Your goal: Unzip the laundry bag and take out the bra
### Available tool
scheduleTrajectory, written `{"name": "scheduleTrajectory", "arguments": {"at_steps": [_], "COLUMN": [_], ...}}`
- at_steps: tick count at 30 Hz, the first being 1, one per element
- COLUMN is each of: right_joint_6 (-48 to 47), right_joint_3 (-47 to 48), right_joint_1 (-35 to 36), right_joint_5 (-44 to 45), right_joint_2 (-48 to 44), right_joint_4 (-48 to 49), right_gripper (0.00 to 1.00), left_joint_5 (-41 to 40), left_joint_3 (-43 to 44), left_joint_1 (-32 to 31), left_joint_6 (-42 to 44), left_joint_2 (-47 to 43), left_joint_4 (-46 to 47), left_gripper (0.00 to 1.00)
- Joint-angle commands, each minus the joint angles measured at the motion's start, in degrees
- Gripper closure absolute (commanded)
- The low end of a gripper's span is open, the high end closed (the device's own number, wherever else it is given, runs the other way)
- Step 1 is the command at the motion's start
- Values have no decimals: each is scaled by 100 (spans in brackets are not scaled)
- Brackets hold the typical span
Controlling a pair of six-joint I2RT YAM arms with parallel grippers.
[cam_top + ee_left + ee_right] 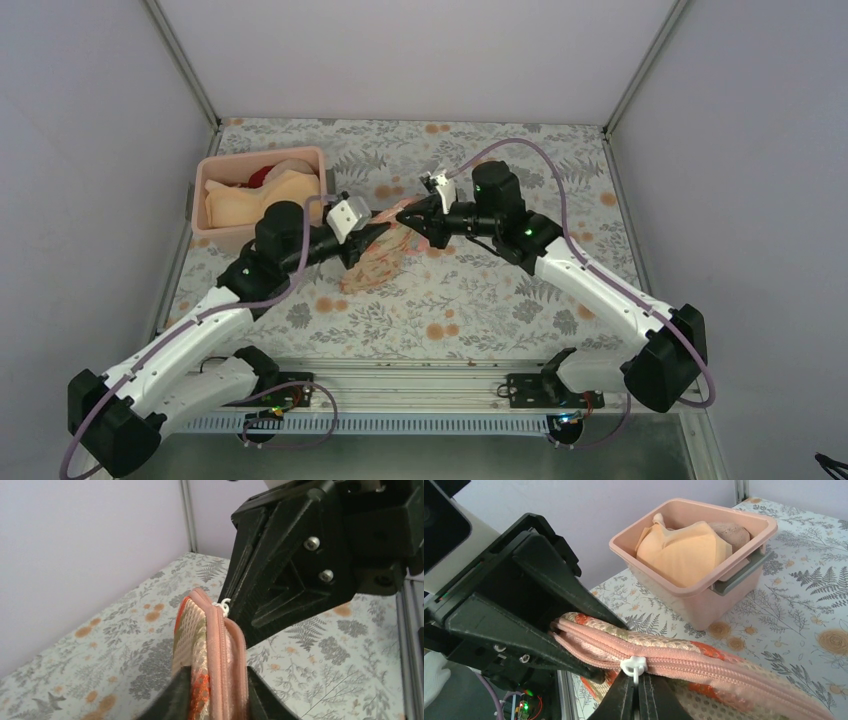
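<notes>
The peach-pink mesh laundry bag is held up off the table between both arms. My left gripper is shut on the bag's edge, pinching mesh and pink zip edging. My right gripper is shut on the white zip pull, which sits on the pink zipper near the left gripper's end of the bag. The zip is parted a short way behind the pull. In the top view both grippers, left and right, meet over the bag. The navy bra is hidden.
A rigid pink plastic bin stands at the back left, holding a peach bra and a red garment. The floral table cover lies under everything. Grey walls close in the sides and back.
</notes>
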Motion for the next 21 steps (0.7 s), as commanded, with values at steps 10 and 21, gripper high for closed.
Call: {"name": "scheduleTrajectory", "arguments": {"at_steps": [10,21], "right_joint_6": [-356,-317], "right_joint_3": [-32,-397], "right_joint_1": [-904,-2298], "right_joint_5": [-402,-1272], "right_joint_2": [-44,22], "right_joint_4": [-578,-844], "right_gripper": [97,97], "left_joint_5": [414,1169], "left_joint_3": [-160,-329], "left_joint_1": [-61,275], "left_joint_6": [3218,1941], "left_joint_2": [-566,-896], "left_joint_4": [-169,362], "left_gripper": [98,98]}}
